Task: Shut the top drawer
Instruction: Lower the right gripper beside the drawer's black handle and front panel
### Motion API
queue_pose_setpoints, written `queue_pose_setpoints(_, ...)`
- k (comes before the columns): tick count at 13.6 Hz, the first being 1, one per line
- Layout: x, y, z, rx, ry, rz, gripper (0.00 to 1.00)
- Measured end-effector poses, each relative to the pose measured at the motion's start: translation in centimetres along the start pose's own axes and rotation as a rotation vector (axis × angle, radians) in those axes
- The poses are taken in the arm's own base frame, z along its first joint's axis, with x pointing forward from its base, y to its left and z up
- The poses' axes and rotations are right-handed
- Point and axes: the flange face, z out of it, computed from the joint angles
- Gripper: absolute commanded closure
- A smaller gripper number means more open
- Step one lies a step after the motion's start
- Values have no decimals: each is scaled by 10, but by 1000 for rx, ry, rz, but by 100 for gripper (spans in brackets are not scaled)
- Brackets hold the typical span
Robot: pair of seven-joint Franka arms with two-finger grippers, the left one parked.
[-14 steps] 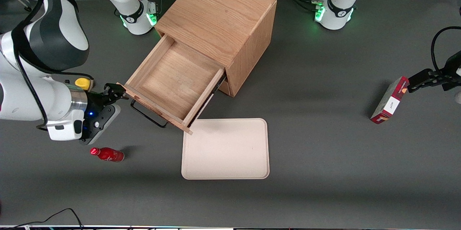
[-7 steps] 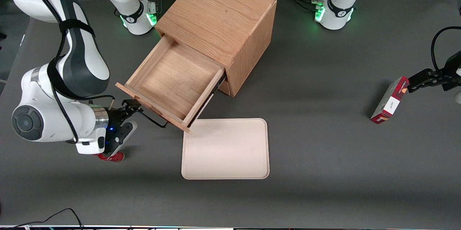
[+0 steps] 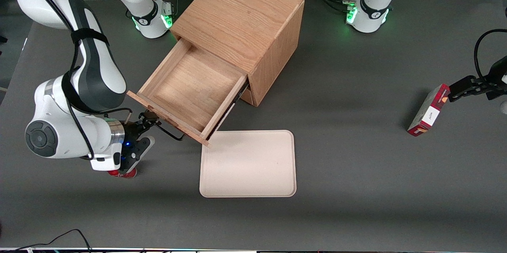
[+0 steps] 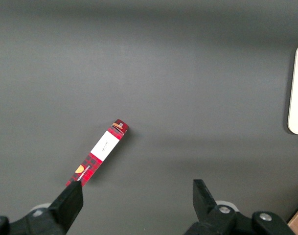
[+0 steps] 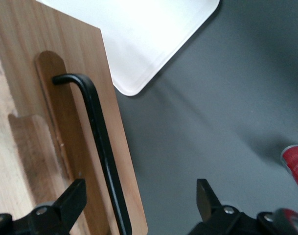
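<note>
Before one open top drawer (image 3: 190,86) hover parted jaws (image 3: 147,120).

Front view overhead, wrist views close, sharing tray (image 3: 248,163)

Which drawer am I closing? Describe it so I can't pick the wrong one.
Find the oak cabinet in the middle of the table. The top drawer juts from it, pulled far out, empty, just under the cabinet's top. Its black wire handle faces the gripper, whose jaws are open around it; the tray lies beside its corner.
</note>
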Motion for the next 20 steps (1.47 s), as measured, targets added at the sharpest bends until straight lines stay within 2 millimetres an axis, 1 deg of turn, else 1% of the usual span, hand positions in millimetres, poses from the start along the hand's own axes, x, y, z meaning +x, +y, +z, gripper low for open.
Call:
queue_pose_setpoints(3,0,5,19,31,9,14,0)
queue_pose_setpoints(6,0,8,29,29,13,19,0)
queue_pose_setpoints(14,-2,12,44,36,15,31,0)
queue_pose_setpoints(17,-4,8,49,58,31,47,0)
queue_pose_setpoints(20,-10,0,51,55,32,77,0)
